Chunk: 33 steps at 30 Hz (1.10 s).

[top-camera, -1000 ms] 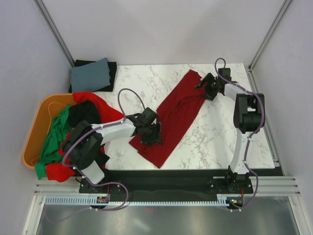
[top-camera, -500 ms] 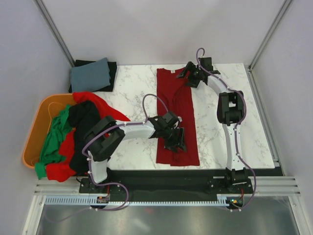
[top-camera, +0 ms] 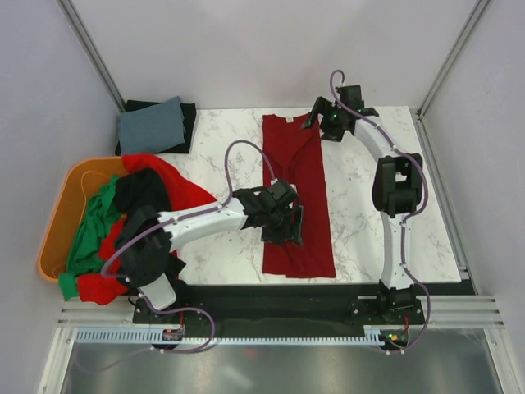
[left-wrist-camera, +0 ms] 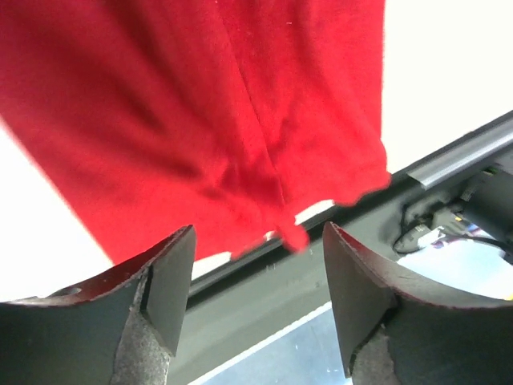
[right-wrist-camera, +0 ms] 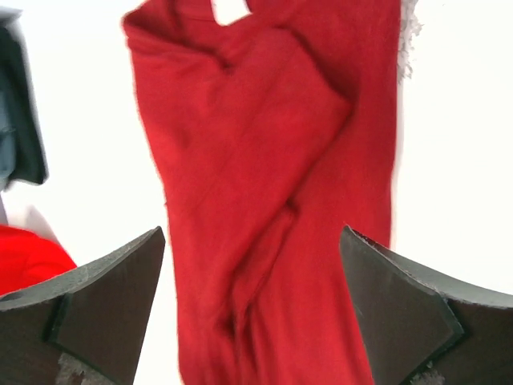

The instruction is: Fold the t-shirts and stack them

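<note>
Dark red shirt (top-camera: 299,176) lies mid-desk (top-camera: 361,222) as a long strip, collar far, hem near. Left pincer (left-wrist-camera: 256,241) hangs apart over the near half. Right pincer (right-wrist-camera: 250,237) is apart at the collar end. Neither holds cloth. Likely next is the cross fold: pinch all layers at the hem, lift low, lay square on the collar. Marble desk looks slick. White walls stand close. Tub (top-camera: 57,213) of loose shirts (top-camera: 94,230) sits left, folded stack (top-camera: 152,125) far-left.

Spread shirt (top-camera: 302,164) lies mid-table (top-camera: 353,215); tub (top-camera: 56,220) (full of shirts (top-camera: 123,217)) left, folded stack (top-camera: 154,125) behind.
</note>
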Motion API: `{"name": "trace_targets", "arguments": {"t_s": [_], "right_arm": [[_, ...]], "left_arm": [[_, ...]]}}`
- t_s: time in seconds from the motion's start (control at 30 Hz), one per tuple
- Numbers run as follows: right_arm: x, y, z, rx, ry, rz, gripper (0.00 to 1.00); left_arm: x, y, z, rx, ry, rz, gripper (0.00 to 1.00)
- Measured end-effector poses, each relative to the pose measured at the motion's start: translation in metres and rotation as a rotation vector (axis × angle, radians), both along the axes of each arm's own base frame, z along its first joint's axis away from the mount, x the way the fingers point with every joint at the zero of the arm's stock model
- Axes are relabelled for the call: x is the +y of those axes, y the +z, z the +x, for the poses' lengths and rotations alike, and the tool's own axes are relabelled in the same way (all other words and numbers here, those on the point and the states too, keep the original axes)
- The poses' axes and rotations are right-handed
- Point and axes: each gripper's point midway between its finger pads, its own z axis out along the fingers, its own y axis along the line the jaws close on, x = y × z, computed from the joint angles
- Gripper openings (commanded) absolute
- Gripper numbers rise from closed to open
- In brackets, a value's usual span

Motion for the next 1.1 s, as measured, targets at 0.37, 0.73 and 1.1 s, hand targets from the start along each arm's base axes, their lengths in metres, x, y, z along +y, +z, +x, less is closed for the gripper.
{"name": "trace_targets", "arguments": {"t_s": [0.37, 0.73, 1.1], "right_arm": [[-0.043, 0.124, -0.188, -0.129, -0.066, -0.095, 0.95], [-0.032, -0.013, -0.402, 0.199, 0.017, -0.109, 0.81], [-0.02, -0.062, -0.463, 0.317, 0.075, -0.141, 0.56]], "left_arm": [[0.079, 0.041, -0.015, -0.169, 0.115, 0.024, 0.67], [0.116, -0.036, -0.044, -0.059, 0.196, 0.113, 0.61], [0.096, -0.039, -0.033, -0.075, 0.251, 0.015, 0.52]]}}
